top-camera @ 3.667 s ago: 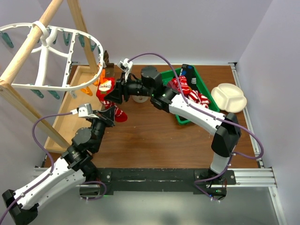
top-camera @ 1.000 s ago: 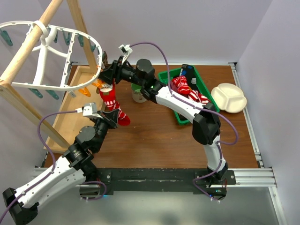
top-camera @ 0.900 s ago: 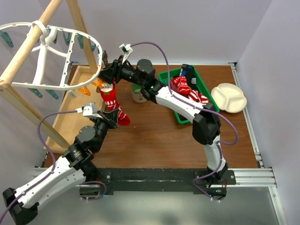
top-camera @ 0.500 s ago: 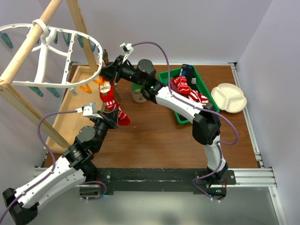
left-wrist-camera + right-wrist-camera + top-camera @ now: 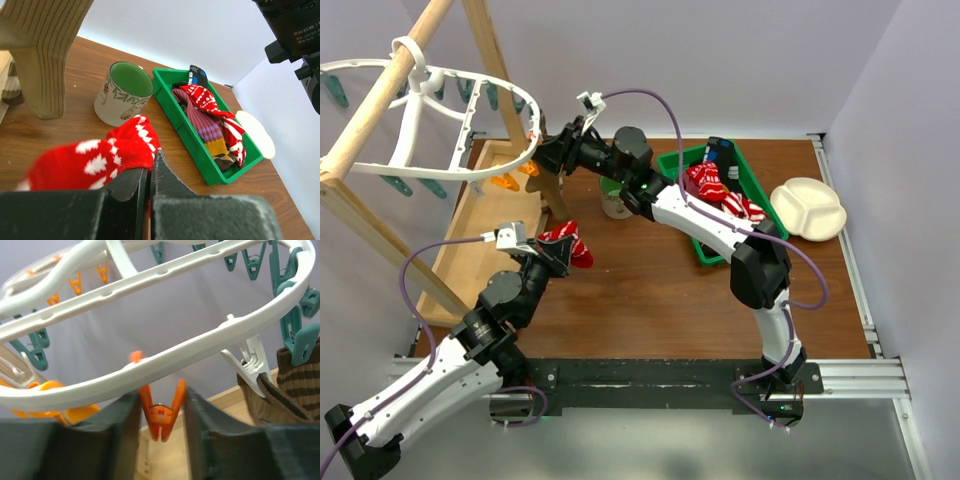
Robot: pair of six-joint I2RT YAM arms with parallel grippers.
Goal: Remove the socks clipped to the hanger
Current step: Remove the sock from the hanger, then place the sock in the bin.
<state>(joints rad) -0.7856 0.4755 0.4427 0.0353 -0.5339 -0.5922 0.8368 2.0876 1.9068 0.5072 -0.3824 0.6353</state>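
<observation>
Watching from above, I am seeing the red-and-white sock (image 5: 567, 240) sitting bunched at the left end effector (image 5: 558, 252), well above the bench (image 5: 650, 300). Half a second ago it was hanging full length from the hanger (image 5: 470, 105); now it is lying well clear of the white rim. The right end effector (image 5: 542, 155) is reaching up to the rim's near edge, and a brown ribbed sock (image 5: 556, 188) is dangling just beside it. Looking through the left wrist camera, the two fingers are pressing together on the red-and-white fabric, pinching it. A mug (image 5: 123, 92) is standing beyond, and a green bin (image 5: 200, 155) further right is holding other socks (image 5: 210, 120). Turning to the right wrist camera, that end effector is opening around an orange clip (image 5: 150, 402) under the rim, one finger lying against each leg. No sock is showing in the clip. The brown ribbed sock is hanging from a teal clip (image 5: 300, 342) at the right. To my eye, one sock is coming free and is probably heading for the bin, while at least this brown one is waiting to be unclipped.
</observation>
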